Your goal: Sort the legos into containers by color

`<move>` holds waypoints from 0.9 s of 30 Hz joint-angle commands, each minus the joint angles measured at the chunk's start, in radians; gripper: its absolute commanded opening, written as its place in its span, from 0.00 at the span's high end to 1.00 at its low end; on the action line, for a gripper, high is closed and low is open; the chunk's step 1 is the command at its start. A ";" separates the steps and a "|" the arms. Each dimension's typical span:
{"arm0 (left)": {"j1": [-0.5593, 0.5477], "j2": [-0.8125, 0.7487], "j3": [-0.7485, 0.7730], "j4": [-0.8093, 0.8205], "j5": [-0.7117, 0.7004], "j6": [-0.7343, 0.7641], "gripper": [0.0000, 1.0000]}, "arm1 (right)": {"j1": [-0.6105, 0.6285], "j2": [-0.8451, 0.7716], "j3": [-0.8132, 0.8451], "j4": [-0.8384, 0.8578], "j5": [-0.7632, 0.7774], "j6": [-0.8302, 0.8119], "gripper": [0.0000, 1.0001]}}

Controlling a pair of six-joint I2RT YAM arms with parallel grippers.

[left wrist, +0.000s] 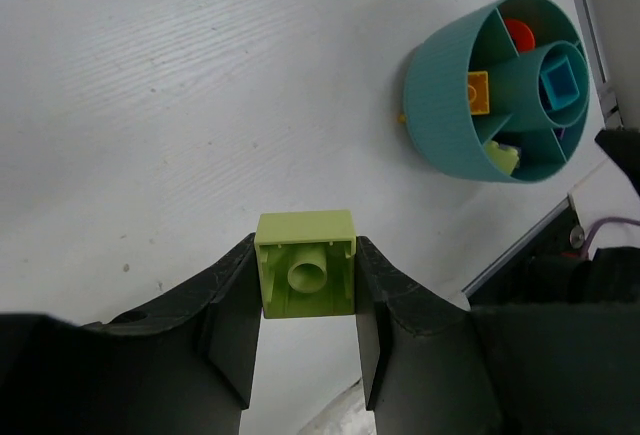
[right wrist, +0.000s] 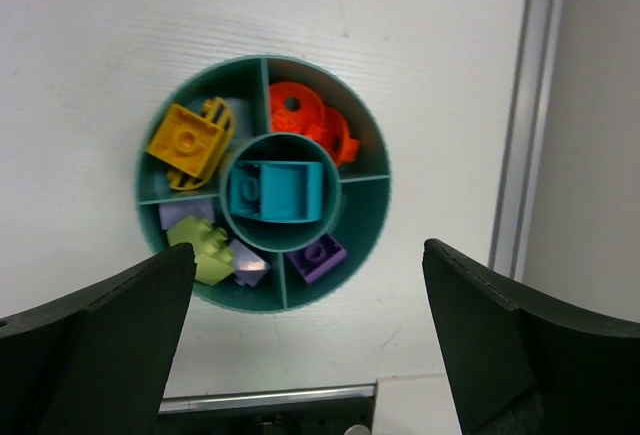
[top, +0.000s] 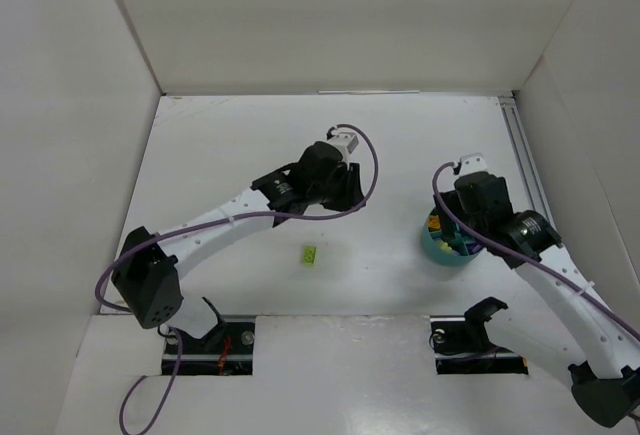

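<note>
My left gripper [left wrist: 305,260] is shut on a lime green lego [left wrist: 305,267], held underside toward the camera above the table; from above, this gripper [top: 343,190] hangs over mid-table. Another lime green lego [top: 311,254] lies loose on the table. The teal bowl [top: 440,250] of containers [left wrist: 445,125] stands at the right. My right gripper [right wrist: 308,253] is open directly over the bowl [right wrist: 365,240]. Inside are yellow legos [right wrist: 188,140], orange-red pieces [right wrist: 305,115], a teal brick [right wrist: 275,192] in the centre, a purple brick [right wrist: 318,255], and a lime brick [right wrist: 200,250] beside lilac pieces [right wrist: 245,260].
White walls enclose the table on the left, back and right. A metal rail [top: 525,155] runs along the right edge, close to the bowl, and shows as a grey strip [right wrist: 515,135] in the right wrist view. Both arm bases sit in cut-outs [top: 235,347] at the near edge.
</note>
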 commanded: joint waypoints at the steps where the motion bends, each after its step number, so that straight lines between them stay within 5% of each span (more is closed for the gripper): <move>1: -0.046 -0.033 0.059 0.011 -0.014 0.026 1.00 | -0.048 -0.029 0.063 -0.067 0.066 -0.002 0.00; 11: -0.184 0.078 0.147 0.047 0.017 0.044 1.00 | -0.177 -0.101 0.075 -0.159 0.126 0.007 0.00; 27: -0.305 0.298 0.384 -0.011 -0.012 0.075 1.00 | -0.177 -0.139 0.075 -0.149 0.155 0.035 0.00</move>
